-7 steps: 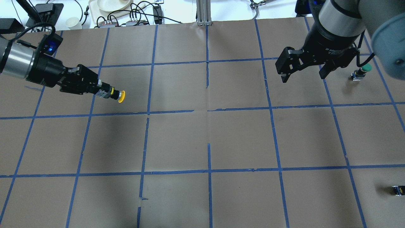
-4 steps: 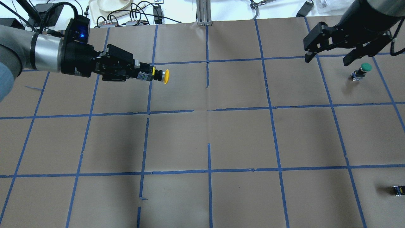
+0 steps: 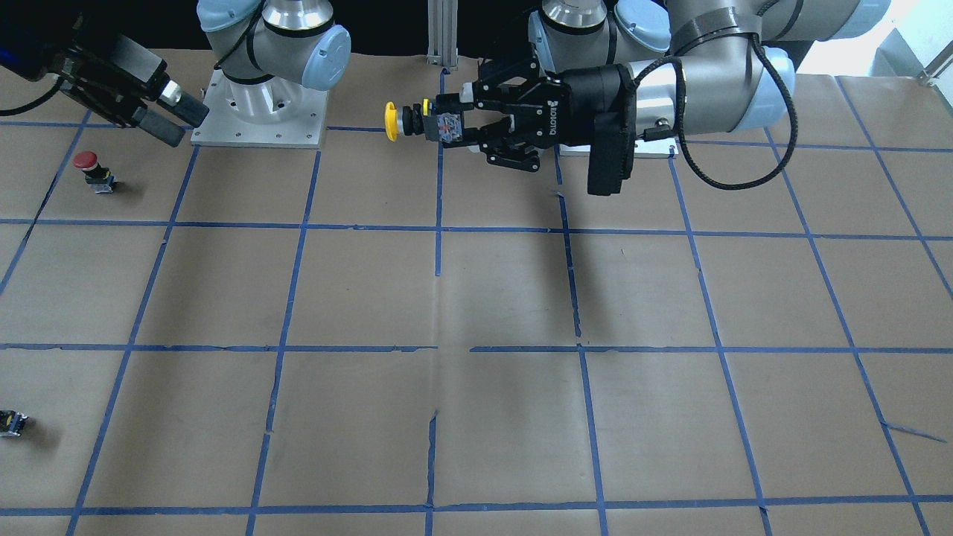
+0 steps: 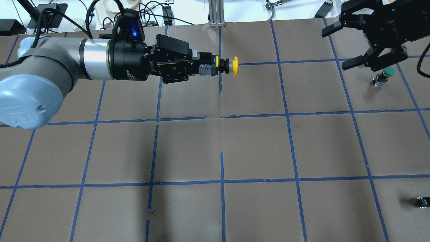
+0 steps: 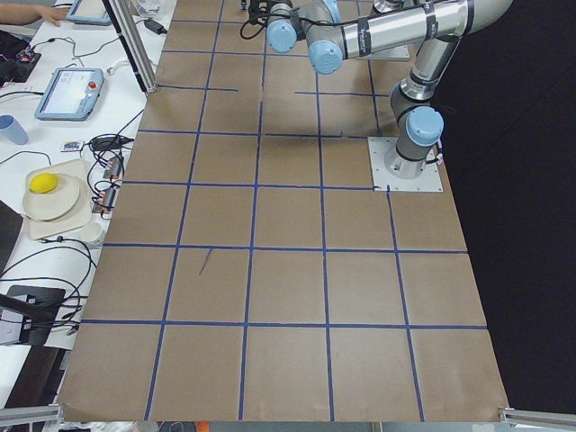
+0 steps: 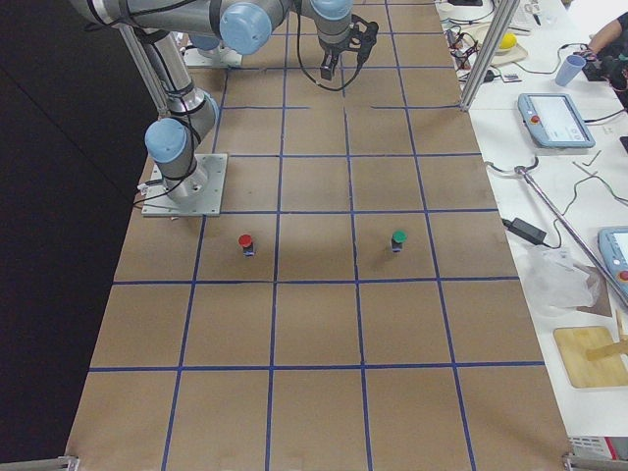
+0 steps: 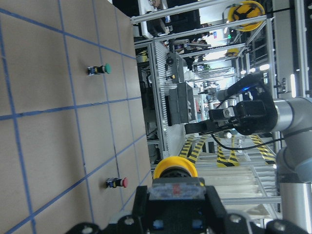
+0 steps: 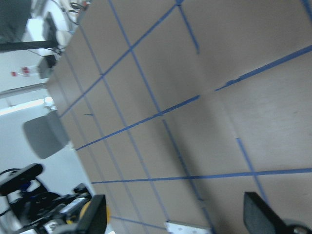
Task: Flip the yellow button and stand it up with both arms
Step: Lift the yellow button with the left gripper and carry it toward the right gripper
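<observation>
My left gripper (image 4: 205, 67) is shut on the black and grey body of the yellow button (image 4: 235, 66). It holds the button level above the table, cap pointing to the robot's right. This also shows in the front-facing view, with the gripper (image 3: 447, 126) behind the yellow cap (image 3: 390, 121). The left wrist view shows the cap (image 7: 175, 168) past the closed fingers. My right gripper (image 4: 336, 50) is open and empty, raised at the back right, far from the button. It also shows in the front-facing view (image 3: 181, 123).
A green-capped button (image 4: 388, 71) stands just below the right gripper. A red-capped button (image 3: 88, 160) stands near the right arm's base. Its black-and-yellow body shows at the top view's right edge. Brown paper with blue tape grid (image 4: 221, 148) covers the table.
My left arm has carried the yellow button right and toward the back, to the table's centre line. My right gripper has drawn back to the upper right, still open.
</observation>
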